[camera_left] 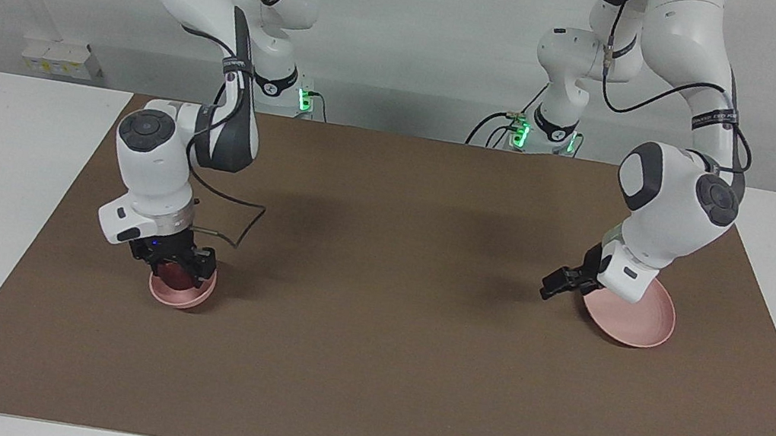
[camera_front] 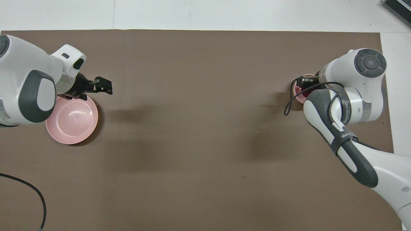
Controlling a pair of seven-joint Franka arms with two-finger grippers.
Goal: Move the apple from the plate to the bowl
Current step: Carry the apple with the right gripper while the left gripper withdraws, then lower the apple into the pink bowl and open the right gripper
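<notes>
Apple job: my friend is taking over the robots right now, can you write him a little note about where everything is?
Right gripper: down in the bowl, around the apple; whether it has let go is unclear.
Left gripper: moving beside the plate, holding nothing.
Bowl: toward the right arm's end of the table. Plate: toward the left arm's end, with nothing on it.
Done: the apple is off the plate and at the bowl.
Left: make sure the apple is released, then lift the right gripper clear.
</notes>
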